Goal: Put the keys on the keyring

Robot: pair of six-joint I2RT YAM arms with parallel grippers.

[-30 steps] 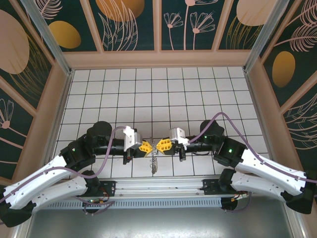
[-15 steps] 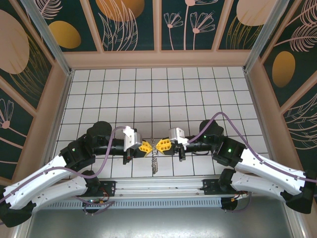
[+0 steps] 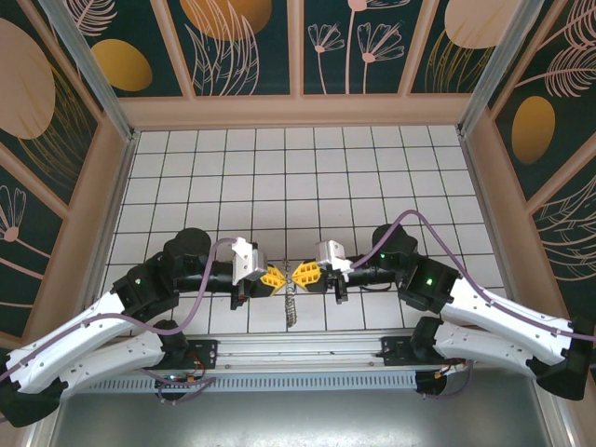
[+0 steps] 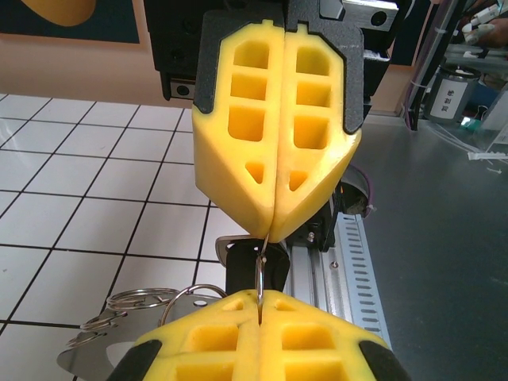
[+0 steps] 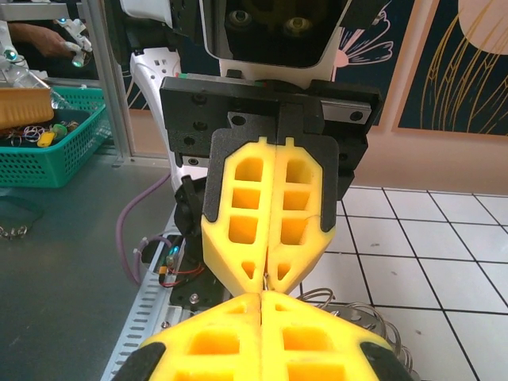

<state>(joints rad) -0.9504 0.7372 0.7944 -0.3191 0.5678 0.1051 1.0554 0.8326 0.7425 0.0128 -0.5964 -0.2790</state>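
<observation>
Keyring (image 3: 291,305) (half-hidden), left hand (image 3: 281,278), right hand (image 3: 298,276) pinching

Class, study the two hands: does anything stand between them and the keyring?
Nothing visible does. The left hand and right hand meet tip to tip, both shut on a thin wire of the keyring, whose loops hang just beneath them.

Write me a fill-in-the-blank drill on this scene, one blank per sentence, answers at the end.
1. The left tool and right tool are both ___.
2. Their fingers are coloured ___.
3. The table beneath the keyring is covered in white ___.
Missing words: shut; yellow; tiles.
</observation>
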